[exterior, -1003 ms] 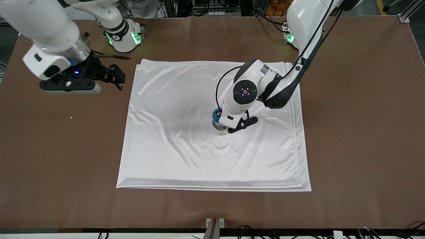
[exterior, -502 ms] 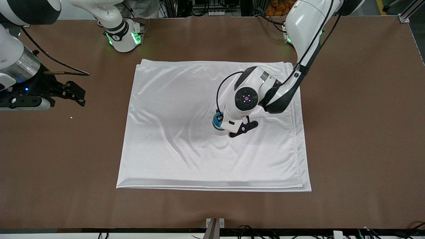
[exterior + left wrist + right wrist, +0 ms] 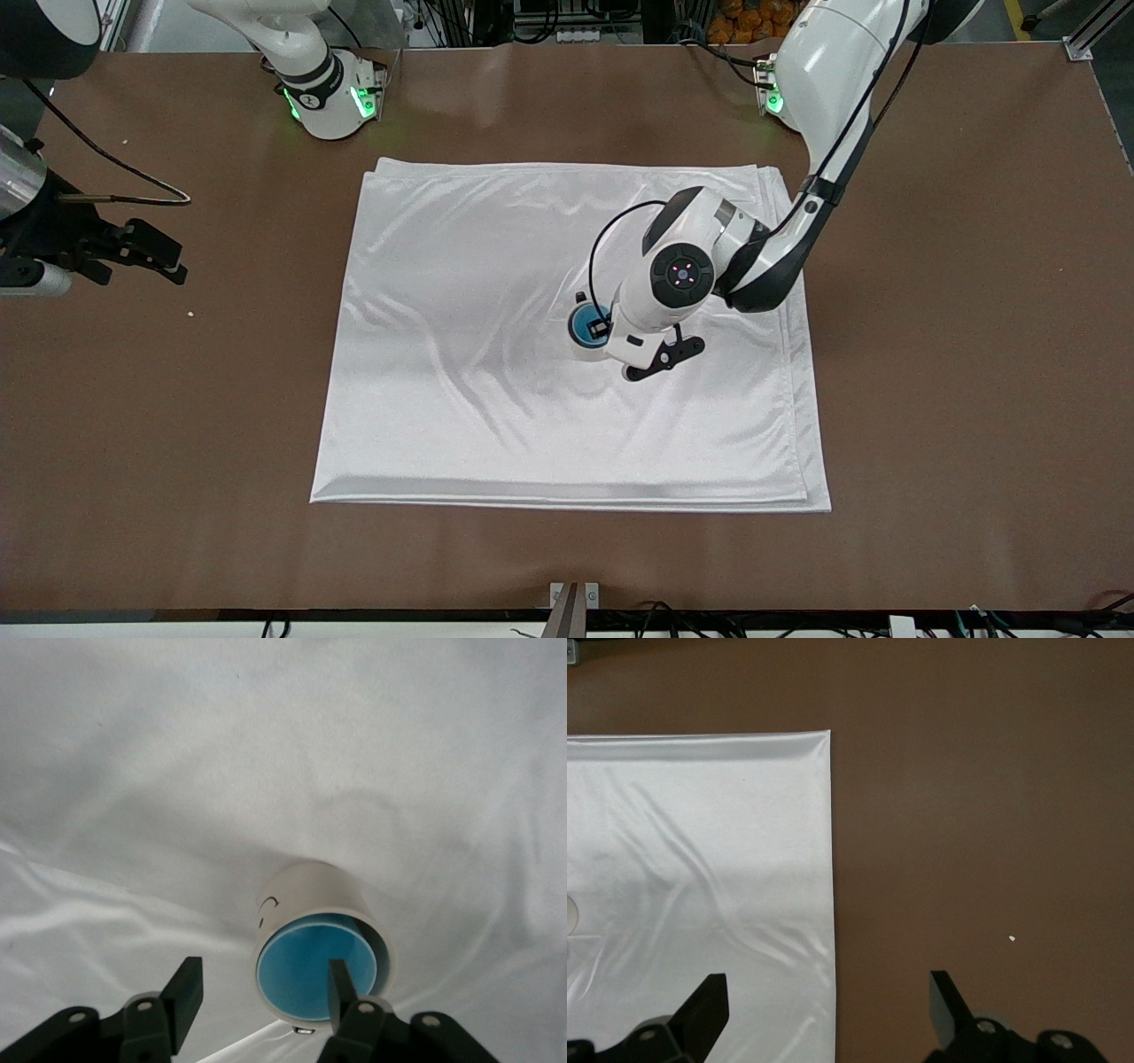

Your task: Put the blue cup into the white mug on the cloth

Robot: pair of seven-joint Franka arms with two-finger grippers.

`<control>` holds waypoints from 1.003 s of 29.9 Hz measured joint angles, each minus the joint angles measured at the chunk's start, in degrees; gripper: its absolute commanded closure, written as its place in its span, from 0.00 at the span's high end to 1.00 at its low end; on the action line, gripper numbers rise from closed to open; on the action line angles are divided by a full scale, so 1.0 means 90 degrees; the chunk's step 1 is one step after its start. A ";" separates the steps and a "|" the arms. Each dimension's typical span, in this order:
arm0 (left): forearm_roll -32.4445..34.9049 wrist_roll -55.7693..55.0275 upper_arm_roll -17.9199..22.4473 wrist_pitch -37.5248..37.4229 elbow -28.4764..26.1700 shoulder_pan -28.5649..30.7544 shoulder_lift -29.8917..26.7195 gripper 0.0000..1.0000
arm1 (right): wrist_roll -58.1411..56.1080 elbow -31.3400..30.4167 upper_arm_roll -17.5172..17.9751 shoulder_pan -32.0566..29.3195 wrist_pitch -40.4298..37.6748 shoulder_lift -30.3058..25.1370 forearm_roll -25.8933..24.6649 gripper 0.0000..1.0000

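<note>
The small light-blue handleless cup (image 3: 314,967) sits nested inside the off-white ceramic mug (image 3: 312,896), its bright blue interior ringed by the mug's cream rim. From the front camera the left arm's wrist hides only the right part of the mug, leaving some of the pale wall and most of the blue disc (image 3: 586,327). The mug's dark handle shows only as a thin mark in the left wrist view. Mug and cup stand on the large shiny white satin-like cloth (image 3: 496,372), which covers the middle of the brown tabletop (image 3: 957,372), a little toward the left arm's end of the cloth. The cloth is wrinkled, and its layers are folded along the edge nearest the front camera.

The left gripper (image 3: 257,997) hangs over the mug with its fingers (image 3: 340,985) spread apart, one above the cup's mouth, pinching nothing.

The right gripper (image 3: 828,1001) waits over bare table by the right arm's end, cut off at the front view's edge (image 3: 133,257), its fingers wide apart and empty. A tiny white speck (image 3: 190,313) lies on the table near it.
</note>
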 measured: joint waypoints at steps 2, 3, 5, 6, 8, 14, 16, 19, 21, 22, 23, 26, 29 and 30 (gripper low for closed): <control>0.0001 0.0188 0.0033 -0.0001 0.0024 0.0150 -0.0096 1.00 | 0.0000 -0.0009 0.0001 0.0000 0.0000 -0.0007 0.0000 1.00; 0.0001 0.0333 0.0048 -0.0002 0.0031 0.0260 -0.0151 1.00 | 0.0000 -0.0013 0.0001 -0.0002 0.0000 -0.0011 0.0000 1.00; 0.0003 0.0708 0.0083 -0.0015 0.0033 0.0543 -0.0266 1.00 | 0.0000 -0.0017 0.0001 -0.0007 0.0000 -0.0016 0.0000 1.00; 0.0006 0.0916 0.0098 -0.0024 0.0033 0.0697 -0.0312 1.00 | 0.0000 -0.0018 0.0001 -0.0010 0.0000 -0.0019 0.0000 1.00; 0.0047 0.1370 0.0123 -0.0043 0.0031 0.1041 -0.0385 1.00 | 0.0000 -0.0019 0.0001 -0.0012 0.0000 -0.0021 0.0000 1.00; 0.0514 0.2619 0.0130 -0.0121 0.0026 0.2049 -0.0425 1.00 | 0.0000 -0.0020 0.0002 -0.0015 0.0000 -0.0022 0.0000 1.00; 0.0575 0.2964 0.0129 -0.0163 0.0026 0.2281 -0.0426 1.00 | 0.0000 -0.0020 0.0002 -0.0015 0.0000 -0.0022 0.0001 1.00; 0.0618 0.3379 0.0122 -0.0220 0.0026 0.2517 -0.0433 1.00 | 0.0000 -0.0022 0.0002 -0.0015 0.0000 -0.0022 0.0001 1.00; 0.0645 0.3619 0.0121 -0.0284 0.0026 0.2638 -0.0454 1.00 | 0.0000 -0.0022 0.0003 -0.0015 0.0000 -0.0022 0.0001 1.00; 0.0654 0.3758 0.0120 -0.0323 0.0026 0.2692 -0.0472 1.00 | 0.0000 -0.0022 0.0004 -0.0015 0.0000 -0.0022 0.0001 1.00; 0.0659 0.3920 0.0122 -0.0373 0.0027 0.2754 -0.0499 1.00 | 0.0000 -0.0022 0.0006 -0.0015 0.0000 -0.0022 0.0002 1.00; 0.0666 0.4372 0.0122 -0.0524 0.0029 0.2931 -0.0618 1.00 | 0.0000 -0.0022 0.0017 -0.0015 0.0000 -0.0024 0.0002 1.00; 0.0671 0.4743 0.0119 -0.0673 0.0035 0.3139 -0.0800 1.00 | 0.0001 -0.0022 0.0025 -0.0015 0.0000 -0.0027 0.0003 1.00; 0.0671 0.4866 0.0114 -0.0735 0.0037 0.3218 -0.0881 1.00 | 0.0001 -0.0022 0.0026 -0.0015 0.0000 -0.0028 0.0003 1.00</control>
